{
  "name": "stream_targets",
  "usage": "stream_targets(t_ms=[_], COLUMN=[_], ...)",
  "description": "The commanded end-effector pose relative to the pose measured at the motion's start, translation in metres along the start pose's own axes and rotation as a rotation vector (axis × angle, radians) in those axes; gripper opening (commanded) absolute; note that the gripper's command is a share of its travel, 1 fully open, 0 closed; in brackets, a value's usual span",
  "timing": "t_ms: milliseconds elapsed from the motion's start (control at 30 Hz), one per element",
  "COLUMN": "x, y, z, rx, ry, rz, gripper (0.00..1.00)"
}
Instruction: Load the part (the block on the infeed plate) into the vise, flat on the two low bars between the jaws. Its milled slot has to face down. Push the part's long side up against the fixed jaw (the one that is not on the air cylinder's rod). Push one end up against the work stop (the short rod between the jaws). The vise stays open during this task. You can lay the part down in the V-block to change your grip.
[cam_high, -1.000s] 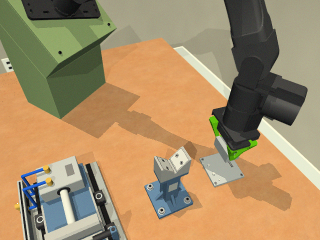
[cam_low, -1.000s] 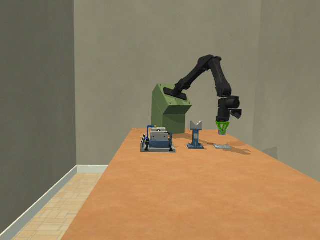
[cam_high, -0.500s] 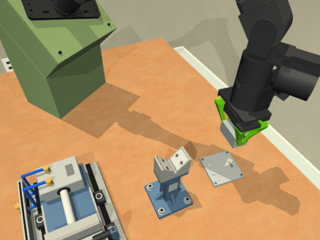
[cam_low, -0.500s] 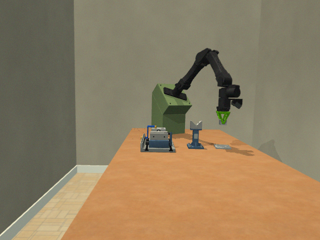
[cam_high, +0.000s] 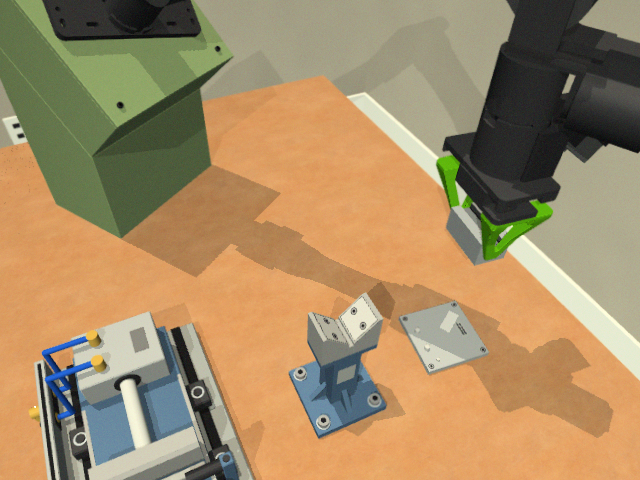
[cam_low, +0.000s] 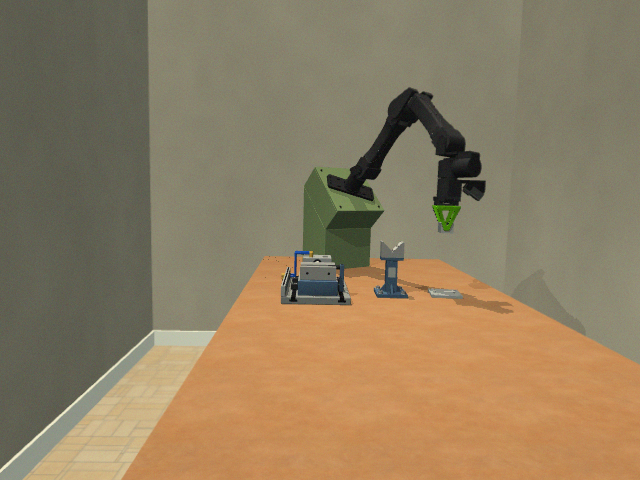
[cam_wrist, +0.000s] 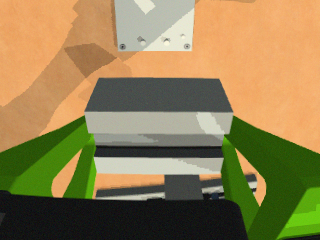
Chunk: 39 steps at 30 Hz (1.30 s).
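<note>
My gripper (cam_high: 478, 232) with green fingers is shut on the grey part (cam_high: 467, 235) and holds it high above the table, over the bare infeed plate (cam_high: 443, 335). In the wrist view the part (cam_wrist: 160, 127) sits crosswise between the fingers, with a dark slot along the side facing the camera, and the plate (cam_wrist: 154, 11) lies far below. In the exterior view the gripper (cam_low: 446, 219) hangs well above the plate (cam_low: 445, 292). The vise (cam_high: 129, 408) stands at the lower left, jaws open. The V-block (cam_high: 343, 330) stands between vise and plate.
The green robot pedestal (cam_high: 108, 108) stands at the back left. The table's right edge (cam_high: 542, 268) runs close under the gripper. Blue air hoses (cam_high: 56, 369) with yellow fittings sit on the vise's left end.
</note>
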<state>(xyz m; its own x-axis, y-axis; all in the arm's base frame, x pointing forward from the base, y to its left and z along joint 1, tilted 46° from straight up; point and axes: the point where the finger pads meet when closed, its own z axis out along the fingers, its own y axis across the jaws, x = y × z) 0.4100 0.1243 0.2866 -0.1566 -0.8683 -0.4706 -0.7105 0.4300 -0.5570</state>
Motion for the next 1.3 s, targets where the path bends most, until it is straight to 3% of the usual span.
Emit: stream_targets(t_ms=[0, 433, 1267], x=[-0.005, -0.004, -0.005], y=[-0.008, -0.007, -0.008], z=[-0.027, -0.046, -0.047], rx=[0.018, 0.018, 0.022], ry=[-0.027, -0.027, -0.029], rz=[-0.002, -0.001, -0.001], gripper=[0.00, 0.00, 0.00])
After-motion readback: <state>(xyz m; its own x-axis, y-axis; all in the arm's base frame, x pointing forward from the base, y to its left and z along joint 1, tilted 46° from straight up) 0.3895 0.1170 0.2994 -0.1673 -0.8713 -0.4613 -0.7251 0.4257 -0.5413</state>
